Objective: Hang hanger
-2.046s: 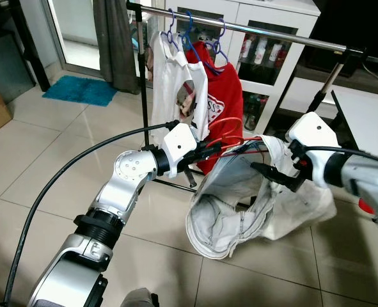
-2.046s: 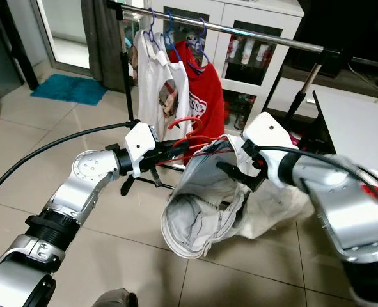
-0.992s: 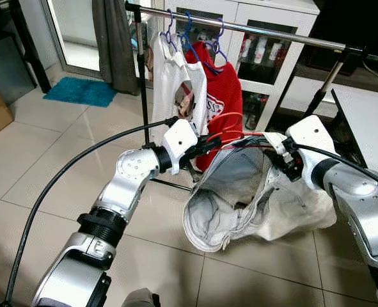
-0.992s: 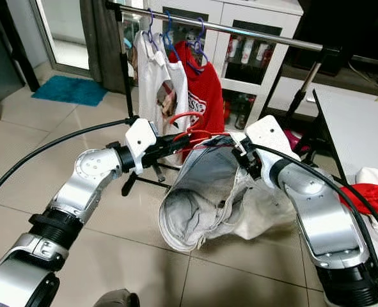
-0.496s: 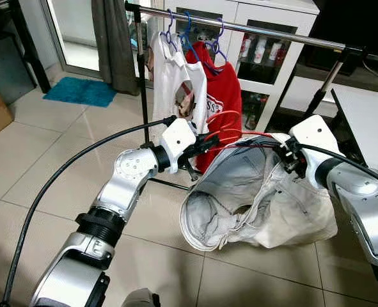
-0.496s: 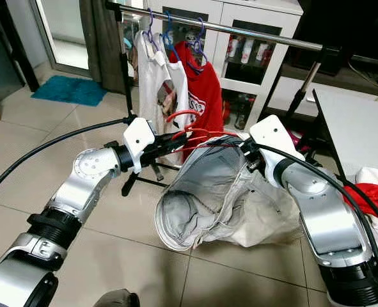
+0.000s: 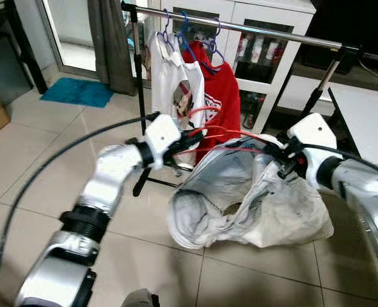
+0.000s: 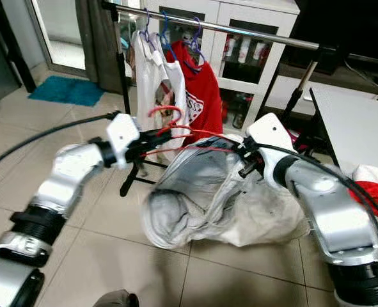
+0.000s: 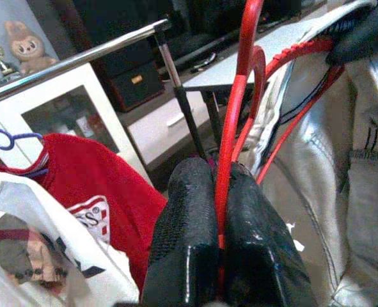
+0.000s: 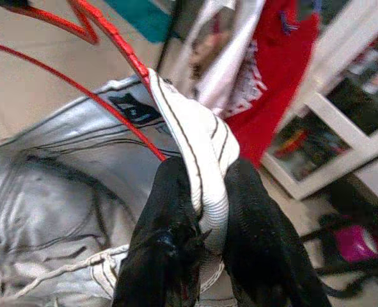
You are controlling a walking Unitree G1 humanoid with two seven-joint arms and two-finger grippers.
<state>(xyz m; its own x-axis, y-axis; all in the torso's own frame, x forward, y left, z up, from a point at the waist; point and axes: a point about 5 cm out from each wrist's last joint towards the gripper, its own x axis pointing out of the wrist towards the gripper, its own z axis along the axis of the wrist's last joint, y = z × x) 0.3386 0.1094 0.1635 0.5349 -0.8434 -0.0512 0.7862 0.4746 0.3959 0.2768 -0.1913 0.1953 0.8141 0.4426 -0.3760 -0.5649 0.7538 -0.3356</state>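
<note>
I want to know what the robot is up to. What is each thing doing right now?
Left claw: shut on the red hanger.
Right claw: shut on the white trousers.
White trousers: partly on the red hanger, sagging.
Rail: holds three hung shirts.

We see a red shirt [image 7: 222,105] and white shirts [image 7: 170,83] hanging on blue hangers [image 7: 190,39] from a metal rail [image 7: 275,34]. Behind stands a white cabinet [image 7: 275,19] with bottles inside. A teal mat [image 7: 77,91] lies on the tiled floor [image 7: 29,147] near a grey curtain [image 7: 107,38].
</note>
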